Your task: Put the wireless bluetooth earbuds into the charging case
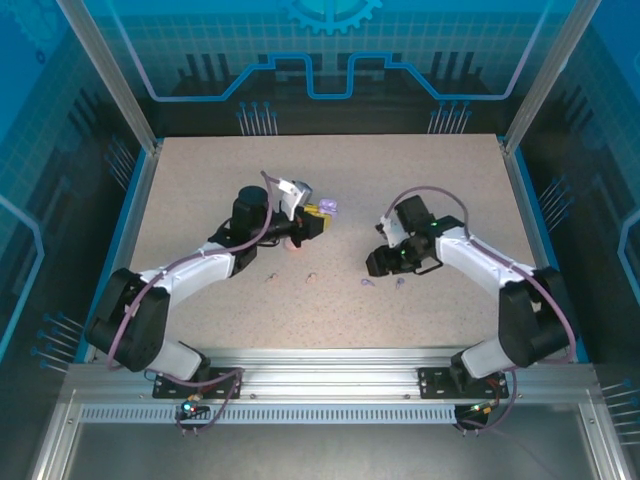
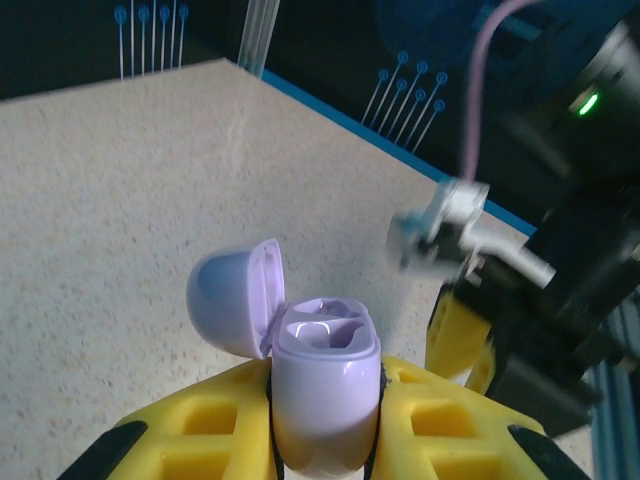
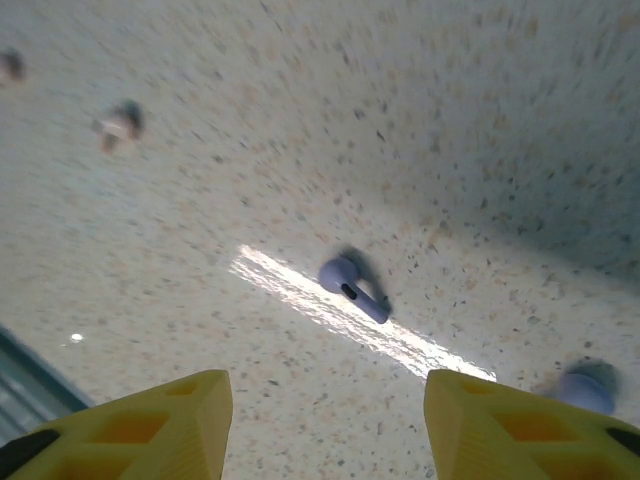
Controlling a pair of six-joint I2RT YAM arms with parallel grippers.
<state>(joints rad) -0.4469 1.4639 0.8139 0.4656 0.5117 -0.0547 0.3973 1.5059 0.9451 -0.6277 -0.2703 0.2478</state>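
My left gripper point(image 1: 312, 226) is shut on the pale purple charging case point(image 2: 325, 375), held upright above the table. Its lid point(image 2: 235, 300) is swung open to the left and both sockets look empty. Two pale purple earbuds point(image 1: 367, 283) point(image 1: 400, 283) lie on the table by my right gripper point(image 1: 378, 263). In the right wrist view one purple earbud point(image 3: 352, 287) lies just ahead of the open jaws, and the other point(image 3: 585, 390) sits beside the right finger. Two pale pink earbuds point(image 1: 272, 280) point(image 1: 311, 277) lie further left.
A small pink object point(image 1: 296, 243) lies under my left wrist. The speckled table point(image 1: 200, 190) has blue side rails point(image 1: 135, 200) and a metal rail along its near edge. The right arm's gripper point(image 2: 470, 330) hangs close to the right of the held case.
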